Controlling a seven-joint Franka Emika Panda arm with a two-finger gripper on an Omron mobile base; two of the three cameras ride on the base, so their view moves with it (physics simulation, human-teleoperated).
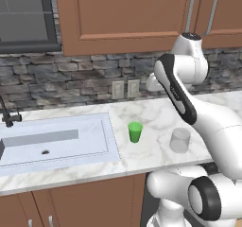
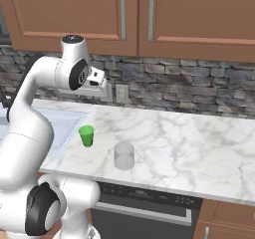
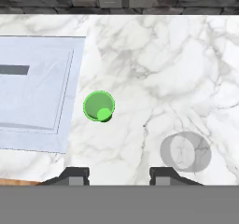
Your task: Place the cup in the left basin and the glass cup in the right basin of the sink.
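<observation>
White marble surface (image 1: 156,122) carries both items upright, apart from each other. Nearest: the glass cup (image 3: 185,151), right of the end effector (image 3: 118,175). Farther and left: the green cup (image 3: 98,106), just beside the sink (image 3: 42,97) rim. The end effector hangs high above both, fingers spread, holding nothing. Either approach is probably a straight descent.

Sink (image 1: 111,141) cut by left edge; tap (image 1: 5,112) partly cropped.
</observation>
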